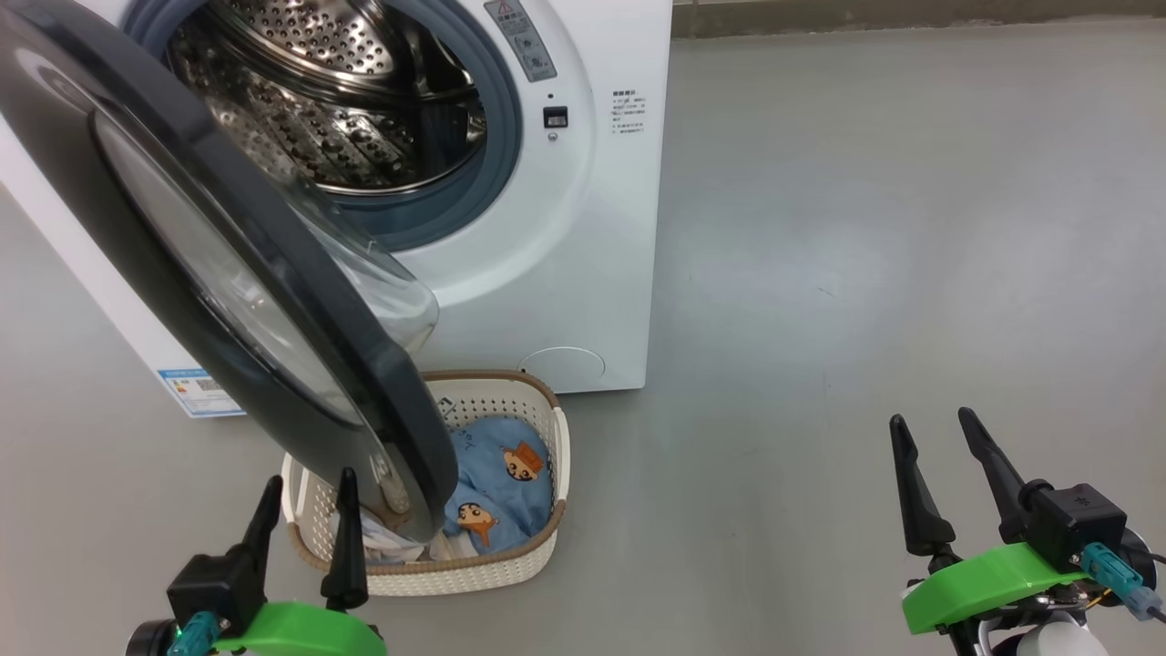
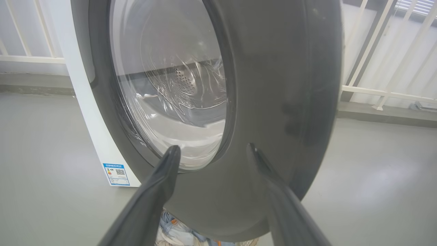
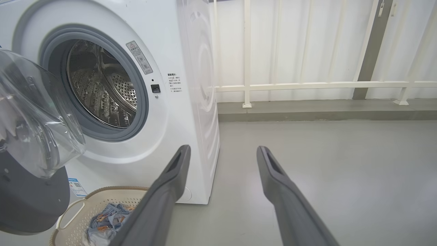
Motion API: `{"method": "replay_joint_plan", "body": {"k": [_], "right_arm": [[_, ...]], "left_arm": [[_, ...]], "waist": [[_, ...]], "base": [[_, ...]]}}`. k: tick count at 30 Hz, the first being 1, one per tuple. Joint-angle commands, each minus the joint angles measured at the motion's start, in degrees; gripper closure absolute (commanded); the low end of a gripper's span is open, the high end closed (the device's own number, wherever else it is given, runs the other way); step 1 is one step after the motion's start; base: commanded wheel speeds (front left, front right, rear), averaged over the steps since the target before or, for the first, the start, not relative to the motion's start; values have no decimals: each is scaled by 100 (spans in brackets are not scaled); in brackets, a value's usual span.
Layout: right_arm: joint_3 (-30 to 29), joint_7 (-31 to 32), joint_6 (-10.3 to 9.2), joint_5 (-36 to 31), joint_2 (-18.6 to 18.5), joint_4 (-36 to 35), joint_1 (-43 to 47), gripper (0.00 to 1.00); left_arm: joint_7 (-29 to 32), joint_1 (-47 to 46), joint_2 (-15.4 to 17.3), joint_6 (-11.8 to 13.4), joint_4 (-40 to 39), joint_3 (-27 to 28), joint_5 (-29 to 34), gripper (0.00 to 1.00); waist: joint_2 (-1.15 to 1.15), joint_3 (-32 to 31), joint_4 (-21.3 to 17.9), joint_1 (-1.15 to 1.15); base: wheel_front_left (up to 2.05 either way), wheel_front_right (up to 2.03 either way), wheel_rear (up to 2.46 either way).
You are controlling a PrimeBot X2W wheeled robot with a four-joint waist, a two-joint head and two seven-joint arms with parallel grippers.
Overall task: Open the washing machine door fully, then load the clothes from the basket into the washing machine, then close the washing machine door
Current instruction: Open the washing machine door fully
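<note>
The white washing machine (image 1: 583, 228) stands at the upper left with its steel drum (image 1: 346, 100) exposed. Its black-rimmed door (image 1: 228, 273) hangs partly open, swung out over the basket (image 1: 510, 565) on the floor in front. Light blue clothes (image 1: 506, 483) with cartoon faces lie in the basket, partly hidden by the door. My left gripper (image 1: 305, 492) is open at the lower left, fingers close to the door's lower rim and the basket's near edge. In the left wrist view the door (image 2: 273, 102) looms just beyond the open gripper (image 2: 211, 150). My right gripper (image 1: 934, 428) is open over bare floor at the lower right.
Grey floor (image 1: 865, 273) stretches to the right of the machine. A white railing (image 3: 307, 83) and a low kerb (image 3: 324, 111) run behind it. A blue label (image 1: 196, 390) sits low on the machine's left front.
</note>
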Motion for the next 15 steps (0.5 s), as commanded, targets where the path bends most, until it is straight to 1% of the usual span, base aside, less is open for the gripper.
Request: {"method": "replay_joint_plan", "body": {"k": [1, 9, 15], "right_arm": [[172, -69, 9, 26, -17, -131, -30, 0], [268, -69, 9, 47, -16, -130, -22, 0], [222, -69, 9, 77, -16, -135, -44, 0]], "left_arm": [[-37, -96, 89, -9, -111, 174, 45, 0], [-37, -118, 89, 15, -129, 176, 34, 0], [-37, -134, 89, 10, -124, 182, 32, 0]], "waist": [[0, 1, 3, 0], [0, 50, 16, 0], [0, 68, 23, 0]], "base": [[0, 0, 0], [0, 0, 0], [0, 0, 0]]}}
